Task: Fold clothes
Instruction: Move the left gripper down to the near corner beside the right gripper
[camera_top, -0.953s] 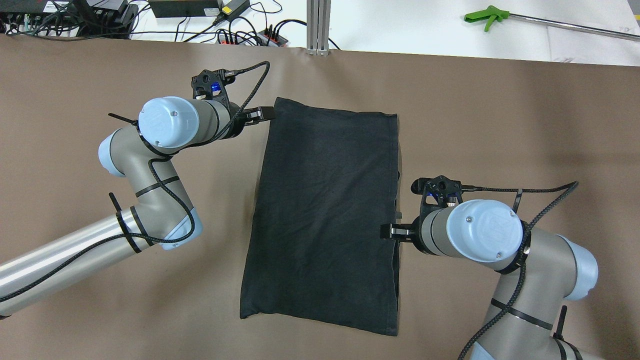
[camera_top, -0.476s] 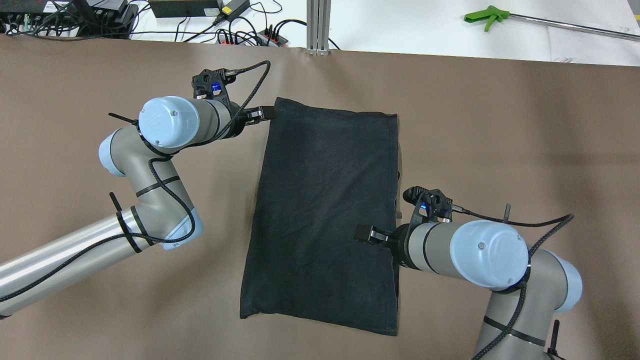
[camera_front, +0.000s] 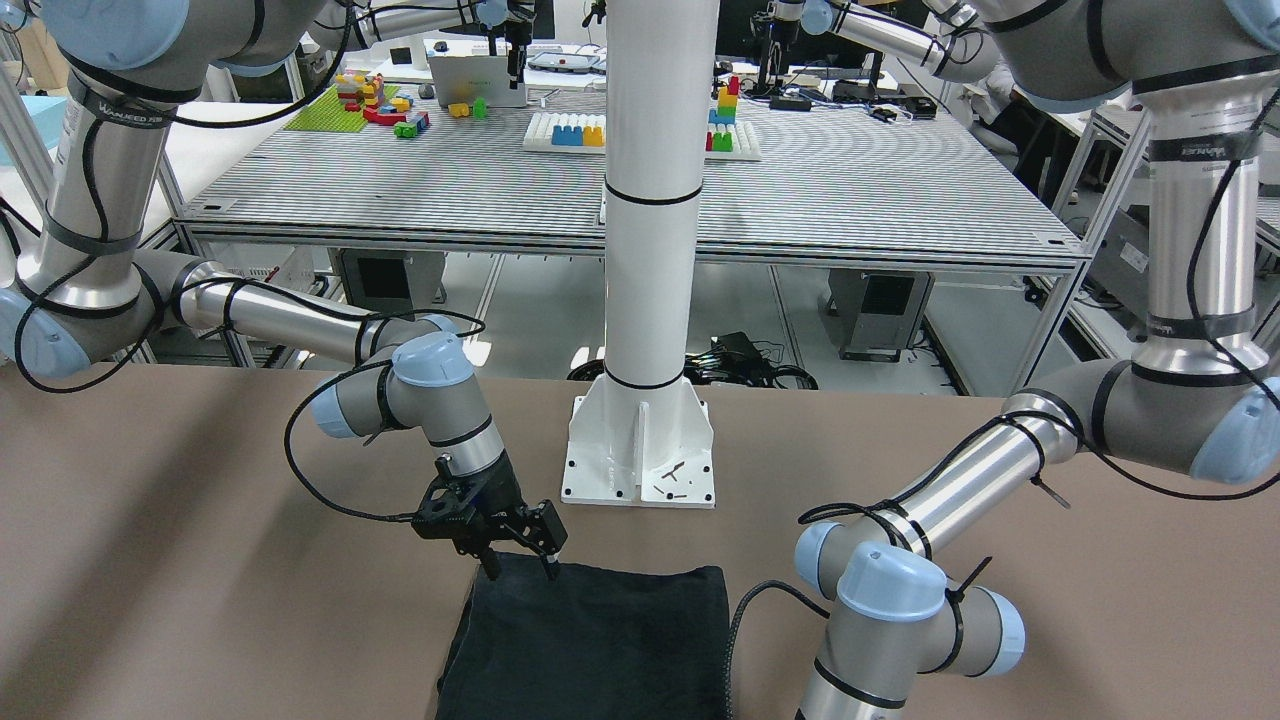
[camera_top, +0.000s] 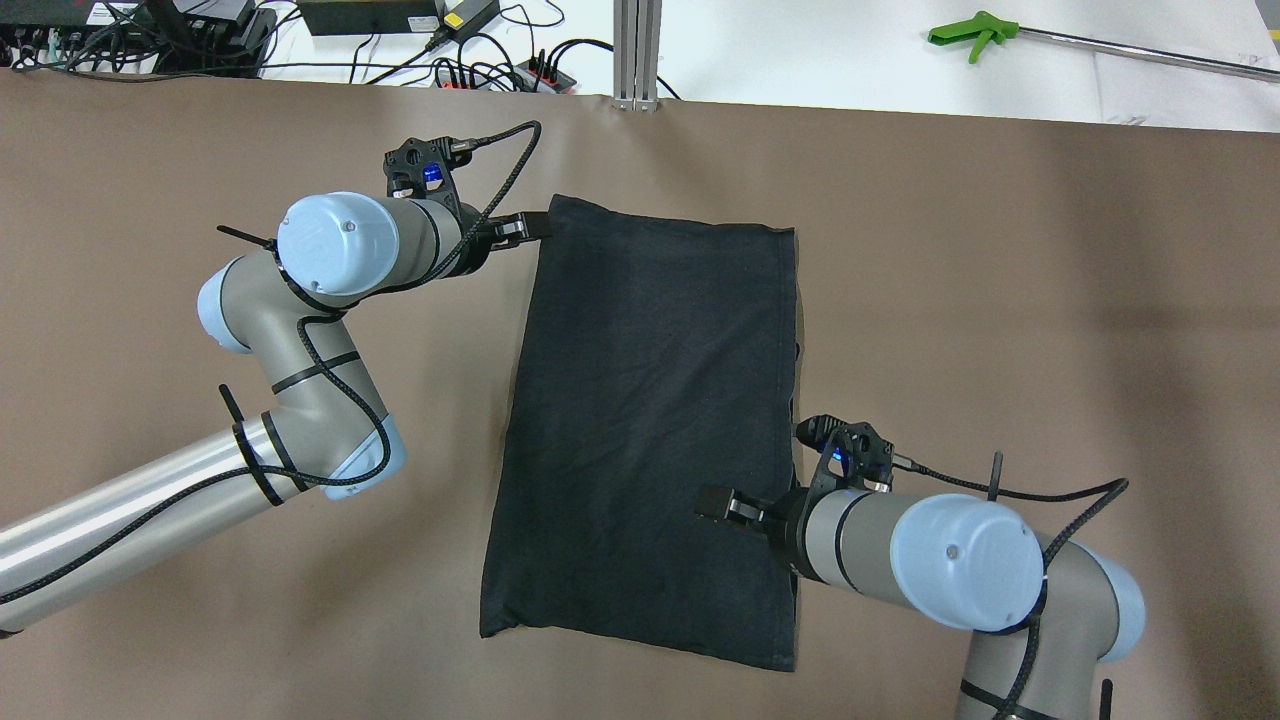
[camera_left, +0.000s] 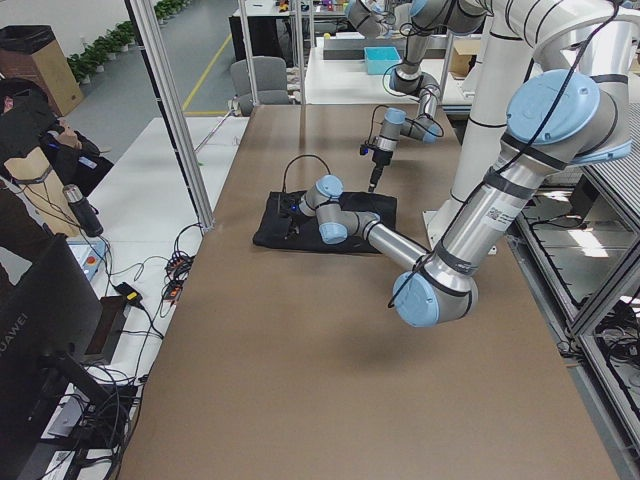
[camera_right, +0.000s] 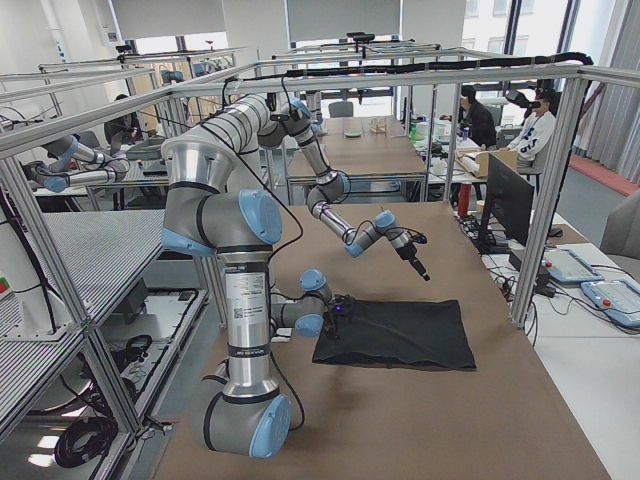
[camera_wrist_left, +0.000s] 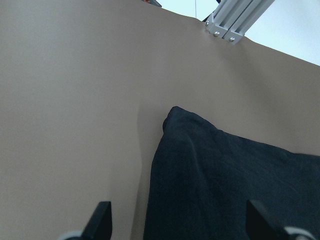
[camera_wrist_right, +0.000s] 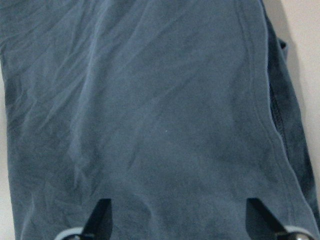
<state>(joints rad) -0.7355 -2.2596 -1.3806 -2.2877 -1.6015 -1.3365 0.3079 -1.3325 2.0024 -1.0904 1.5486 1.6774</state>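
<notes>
The garment (camera_top: 650, 430), plain black and flat with layers showing along its right side, lies mid-worktop, long sides running toward the far edge. Likely a further fold is being set up: the left gripper (camera_top: 528, 228) gapes empty at its far-left corner, and the right gripper (camera_top: 712, 503) is spread empty above its near-right part. Next, each must pinch every layer.

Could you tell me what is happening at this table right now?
Two robot arms are working on a black garment that lies flat on the brown table. The left gripper sits open at its far left corner; the right gripper hovers open above the cloth near its right edge. Neither holds the fabric.
</notes>
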